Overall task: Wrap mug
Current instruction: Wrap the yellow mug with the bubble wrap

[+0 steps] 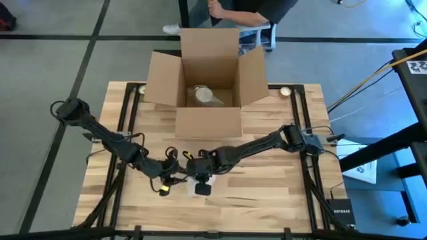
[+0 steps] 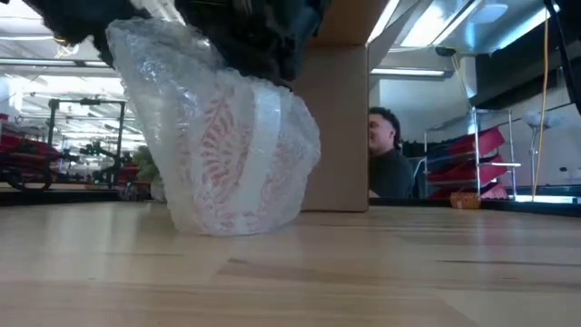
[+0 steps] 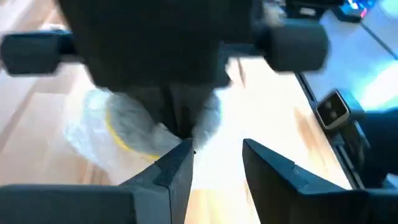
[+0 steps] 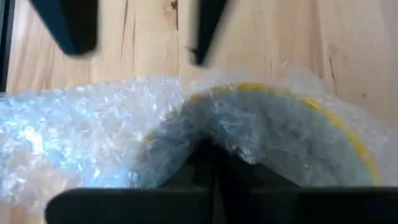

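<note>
The mug [image 2: 231, 154], with a red pattern and a yellow rim, is wrapped in bubble wrap with a strip of tape across it. It stands on its base a little to the front of the table's middle. My right gripper [image 4: 211, 163] is on top of it, shut on the wrap [image 1: 200, 175]. Just to the left, my left gripper [image 3: 217, 158] stands open [image 1: 168, 181], pointing at the bundle [image 3: 127, 127] with nothing between its fingers. Its two fingers also show beyond the bundle in the right wrist view. My right gripper pinches the bubble wrap at the bundle's top [image 4: 214, 134], beside the mug's yellow rim, between its two shut fingers. It comes from above, pointing down. The wrap puckers in around the fingers. The bundle stands upright with its bottom [image 2: 227, 227] on the table.
An open cardboard box [image 1: 208, 120] stands at the far middle of the table with another wrapped bundle [image 1: 205, 95] inside. A small round object [image 1: 285, 91] lies right of the box. A person [image 2: 386, 159] is beyond the far edge.
</note>
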